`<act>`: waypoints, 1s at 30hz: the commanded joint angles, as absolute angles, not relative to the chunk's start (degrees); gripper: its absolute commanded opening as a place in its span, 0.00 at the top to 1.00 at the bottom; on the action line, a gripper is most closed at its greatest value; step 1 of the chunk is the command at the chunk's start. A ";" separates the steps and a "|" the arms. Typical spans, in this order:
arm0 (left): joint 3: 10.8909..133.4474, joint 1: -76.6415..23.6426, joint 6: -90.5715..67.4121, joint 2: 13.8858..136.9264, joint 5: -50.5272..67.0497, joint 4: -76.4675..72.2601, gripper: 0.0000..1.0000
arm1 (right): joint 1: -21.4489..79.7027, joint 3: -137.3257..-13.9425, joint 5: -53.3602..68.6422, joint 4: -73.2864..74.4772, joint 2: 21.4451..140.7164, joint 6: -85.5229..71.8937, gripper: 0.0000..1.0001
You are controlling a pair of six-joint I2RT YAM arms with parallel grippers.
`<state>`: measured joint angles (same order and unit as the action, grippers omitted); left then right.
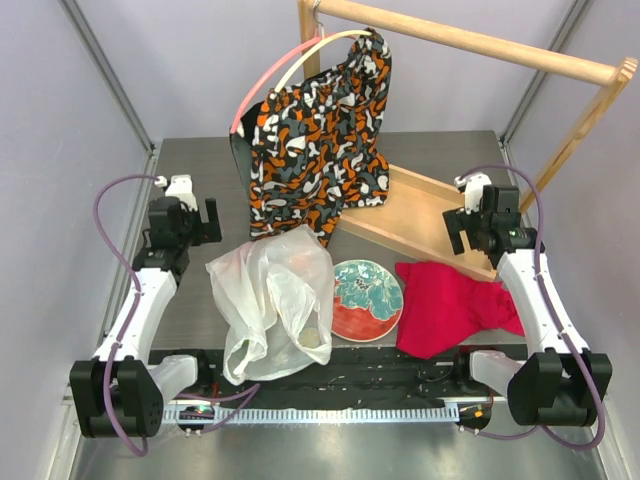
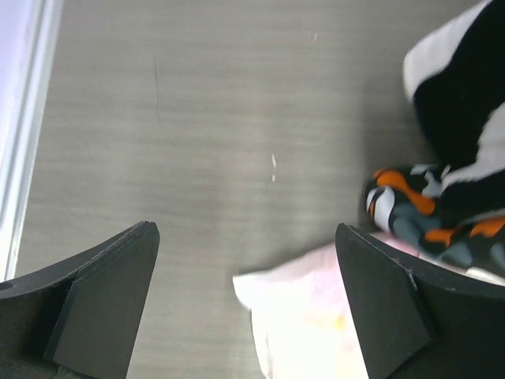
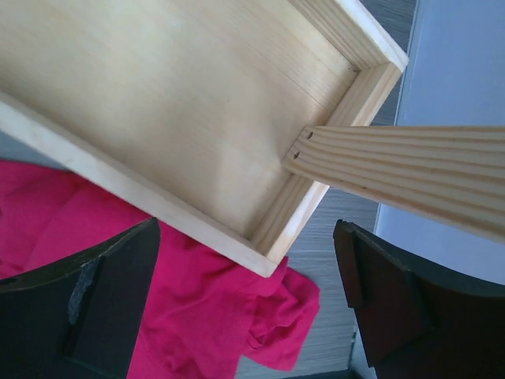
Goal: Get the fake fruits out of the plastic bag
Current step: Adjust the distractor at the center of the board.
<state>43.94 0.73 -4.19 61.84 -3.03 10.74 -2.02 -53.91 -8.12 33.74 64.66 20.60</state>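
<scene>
The plastic bag (image 1: 270, 300) lay crumpled on the counter (image 1: 190, 160) beside the plate (image 1: 367, 300). It looked thin, light and slippery, best pinched at a loose fold. The fruits (image 1: 315, 338) seemed to sit low inside. The left claw (image 2: 245, 237) and right claw (image 3: 248, 229) gaped wide, empty.

Inside the plastic bag (image 1: 268, 300), near the front edge of the table (image 1: 200, 170), the fake fruits (image 1: 314, 338) are only dim yellowish and orange smudges through the film; their kinds and number cannot be told. The bag overlaps the left rim of the plate (image 1: 378, 300). In the left wrist view the patterned cloth is blurred and cut off by the right edge. The wooden tray (image 3: 181, 103) hides part of the red cloth (image 3: 205, 316), which the right wrist view's left and bottom edges cut off.
</scene>
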 commanded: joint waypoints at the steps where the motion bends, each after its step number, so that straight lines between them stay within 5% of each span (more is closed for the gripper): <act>1: 44.47 0.79 -5.80 59.51 -2.30 15.63 0.00 | -1.76 -52.12 -0.74 38.66 62.05 33.53 0.00; 6: 45.79 0.70 -3.70 59.50 7.01 19.42 0.00 | -1.76 -53.43 2.90 45.86 66.52 41.58 0.06; 10: 45.44 0.70 -3.86 58.89 12.74 21.18 0.11 | -1.58 -60.10 7.90 49.22 73.11 41.22 0.26; 15: 45.79 0.70 -4.04 59.32 17.21 23.29 0.53 | 3.68 -64.33 9.84 48.78 81.20 40.34 0.57; 16: 45.97 0.70 -3.78 59.50 17.66 24.16 0.65 | 4.30 -65.55 9.84 48.78 82.34 40.17 0.61; 17: 46.66 0.70 -3.00 59.85 18.01 24.78 0.89 | 5.00 -66.09 9.84 48.78 83.57 40.08 0.65; 18: 47.10 0.79 -2.64 60.46 18.37 25.39 0.99 | 6.49 -66.70 10.19 48.95 85.32 40.08 0.74; 24: 48.69 0.70 -0.79 61.70 18.37 28.57 1.00 | 12.12 -68.56 11.96 49.75 88.85 40.78 0.95; 30: 48.34 0.79 -1.49 61.35 17.58 28.65 1.00 | 13.80 -68.91 5.11 45.54 95.44 38.23 0.99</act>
<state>46.65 0.75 -2.09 61.69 16.62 27.99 13.72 -67.09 9.98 48.45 91.90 39.90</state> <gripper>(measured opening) 0.013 0.030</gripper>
